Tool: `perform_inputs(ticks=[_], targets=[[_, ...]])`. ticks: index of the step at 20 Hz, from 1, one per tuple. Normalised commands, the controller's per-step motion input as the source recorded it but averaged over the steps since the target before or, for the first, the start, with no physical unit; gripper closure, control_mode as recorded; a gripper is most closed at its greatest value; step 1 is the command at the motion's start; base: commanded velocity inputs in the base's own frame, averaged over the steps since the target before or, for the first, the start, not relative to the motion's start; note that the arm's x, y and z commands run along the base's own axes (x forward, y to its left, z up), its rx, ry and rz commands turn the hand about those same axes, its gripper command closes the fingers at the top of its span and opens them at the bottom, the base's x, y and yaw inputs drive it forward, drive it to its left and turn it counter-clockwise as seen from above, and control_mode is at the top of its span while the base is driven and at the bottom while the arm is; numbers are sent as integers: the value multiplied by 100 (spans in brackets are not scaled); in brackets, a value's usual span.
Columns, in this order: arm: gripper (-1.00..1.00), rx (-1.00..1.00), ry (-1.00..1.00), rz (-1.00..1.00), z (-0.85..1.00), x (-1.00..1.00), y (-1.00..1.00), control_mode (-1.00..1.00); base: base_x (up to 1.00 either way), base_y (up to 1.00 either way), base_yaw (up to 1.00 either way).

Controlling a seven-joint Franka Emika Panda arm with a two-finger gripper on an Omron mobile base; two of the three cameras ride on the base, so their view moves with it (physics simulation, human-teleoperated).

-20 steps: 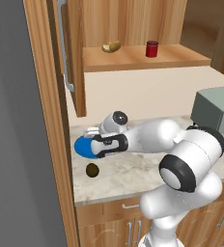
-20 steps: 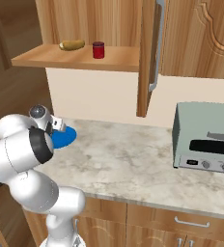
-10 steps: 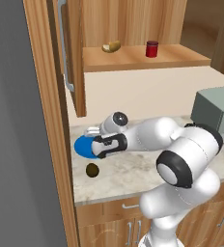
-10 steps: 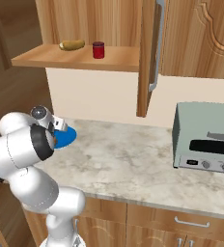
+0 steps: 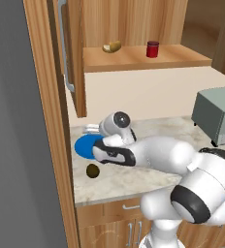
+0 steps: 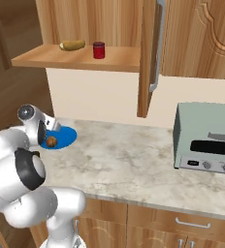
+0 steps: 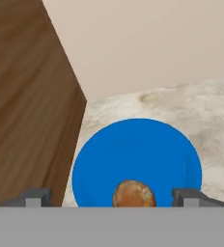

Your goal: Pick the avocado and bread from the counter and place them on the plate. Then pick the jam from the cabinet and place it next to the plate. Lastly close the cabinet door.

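Note:
The blue plate [image 7: 138, 149] lies on the counter [image 6: 124, 160] beside the wooden side wall. The round orange-brown bread [image 7: 133, 194] rests on the plate's near part, also seen as bread [image 6: 51, 142] on the plate [image 6: 66, 138]. My gripper [image 7: 111, 197] hangs just above it, open, both fingertips [image 7: 35, 198] well apart from the bread. The dark olive avocado [image 5: 92, 170] sits on the counter just in front of the plate [image 5: 84, 144]. The red jam [image 5: 152, 49] stands on the shelf of the open cabinet [image 5: 134, 60].
A yellowish-tan lump [image 5: 111, 47] lies on the shelf left of the jam. The open cabinet door [image 5: 68, 53] hangs above the plate's left side. A grey toaster oven [image 6: 206, 145] stands at the counter's right end. Wooden drawers run below the counter.
The jaws have spread wide and let go of the bread, which now lies on the plate. The hand has drawn back a little.

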Motion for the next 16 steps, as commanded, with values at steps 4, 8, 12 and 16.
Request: perform_inputs(ticks=[4,8,12,16], targets=[[-100,3,3,2,33,-56,21,-100,0,0,0],[-100,0,9,7,2,-48,10,-100,0,0,0],[-100,0,10,11,-17,-14,12,-100,0,0,0],[-100,-2,12,10,-28,0,7,-100,0,0,0]])
